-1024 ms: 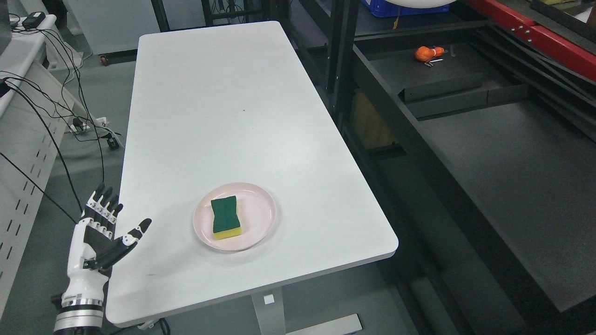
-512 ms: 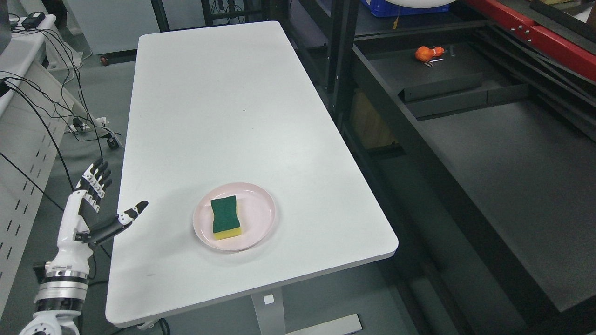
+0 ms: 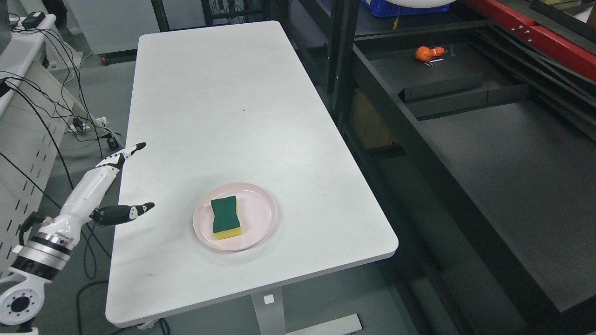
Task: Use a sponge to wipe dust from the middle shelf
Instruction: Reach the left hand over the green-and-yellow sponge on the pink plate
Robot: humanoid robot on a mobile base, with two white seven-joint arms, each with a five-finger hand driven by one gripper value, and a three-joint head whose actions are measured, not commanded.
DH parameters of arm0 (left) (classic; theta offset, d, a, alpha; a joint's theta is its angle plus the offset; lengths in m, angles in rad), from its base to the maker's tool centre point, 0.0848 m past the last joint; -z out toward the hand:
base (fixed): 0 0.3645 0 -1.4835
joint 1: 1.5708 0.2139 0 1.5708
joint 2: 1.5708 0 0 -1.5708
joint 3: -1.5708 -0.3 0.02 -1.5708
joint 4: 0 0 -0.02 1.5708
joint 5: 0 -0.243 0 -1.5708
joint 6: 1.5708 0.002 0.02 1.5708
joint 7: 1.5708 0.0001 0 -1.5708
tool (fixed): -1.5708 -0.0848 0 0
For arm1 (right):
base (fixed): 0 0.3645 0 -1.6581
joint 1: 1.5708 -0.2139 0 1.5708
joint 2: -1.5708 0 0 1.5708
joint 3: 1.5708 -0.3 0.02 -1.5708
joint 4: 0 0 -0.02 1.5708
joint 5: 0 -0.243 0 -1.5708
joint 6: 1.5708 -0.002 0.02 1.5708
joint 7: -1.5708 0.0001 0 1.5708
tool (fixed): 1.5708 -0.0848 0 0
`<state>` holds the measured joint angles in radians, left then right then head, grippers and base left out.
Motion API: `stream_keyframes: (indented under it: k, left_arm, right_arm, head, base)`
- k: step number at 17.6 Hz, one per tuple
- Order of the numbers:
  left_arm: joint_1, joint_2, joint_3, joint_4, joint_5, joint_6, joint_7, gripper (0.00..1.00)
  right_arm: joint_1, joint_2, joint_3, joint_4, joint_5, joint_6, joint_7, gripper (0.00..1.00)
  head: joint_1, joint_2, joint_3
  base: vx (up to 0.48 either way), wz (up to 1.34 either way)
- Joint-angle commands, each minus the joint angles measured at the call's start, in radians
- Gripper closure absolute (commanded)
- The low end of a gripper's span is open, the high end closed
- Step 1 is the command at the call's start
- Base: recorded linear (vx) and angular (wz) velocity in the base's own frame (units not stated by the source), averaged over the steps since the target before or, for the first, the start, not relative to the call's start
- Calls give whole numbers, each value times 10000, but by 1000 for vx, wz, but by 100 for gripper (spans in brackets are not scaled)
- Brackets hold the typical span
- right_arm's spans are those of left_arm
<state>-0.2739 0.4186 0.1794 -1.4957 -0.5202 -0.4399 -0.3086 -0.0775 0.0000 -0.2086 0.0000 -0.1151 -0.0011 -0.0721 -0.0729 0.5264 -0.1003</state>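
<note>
At the frame's left edge, the left hand [image 3: 104,184] is spread wide and empty, beside the white worktop [image 3: 223,116]. Lower centre, a pink plate [image 3: 258,223] holds the green-and-yellow sponge [image 3: 226,217].

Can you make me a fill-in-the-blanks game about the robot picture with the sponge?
1. The sponge lies on a pink ____.
2. The top of the sponge is ____ and its bottom layer is yellow.
3. The left hand is open and holds ____.
4. The plate sits on a ____ table.

Missing words: plate; green; nothing; white
</note>
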Motion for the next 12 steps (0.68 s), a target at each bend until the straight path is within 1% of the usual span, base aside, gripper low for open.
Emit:
stream_keyframes:
  k: [1,2,4,8,11,12]
  left_arm:
    - [-1185,2516,-1040,1580,-2925,-1318,-809,1]
    - [-1461,2563,-1392,1580,-3186,-1763,-947,1]
    - [-2379,2564,-2204,1809,-3632,-2196,-979,1]
    - [-4144,2533,-3998,2163,-3680,-2243,-1010,1]
    - [-4745,2365,-5440,2194,-3665,-2595,-1010,1]
    - [-4777,2106,-5779,2179,-3665,-2778,-1010,1]
  right_arm:
    - [-8,-175,0,-175,0,717,0,0]
    - [8,-175,0,-175,0,717,0,0]
    - [8,-175,0,-175,0,732,0,0]
    - [8,-175,0,-175,0,732,0,0]
    - [8,-175,0,-175,0,717,0,0]
    - [8,-175,0,-175,0,717,0,0]
  head:
    - [0,0,0]
    - [0,0,0]
    - [0,0,0]
    - [0,0,0]
    - [0,0,0]
    - [0,0,0]
  base:
    - [0,0]
    - [0,0]
    - [0,0]
    - [0,0]
    - [0,0]
    - [0,0]
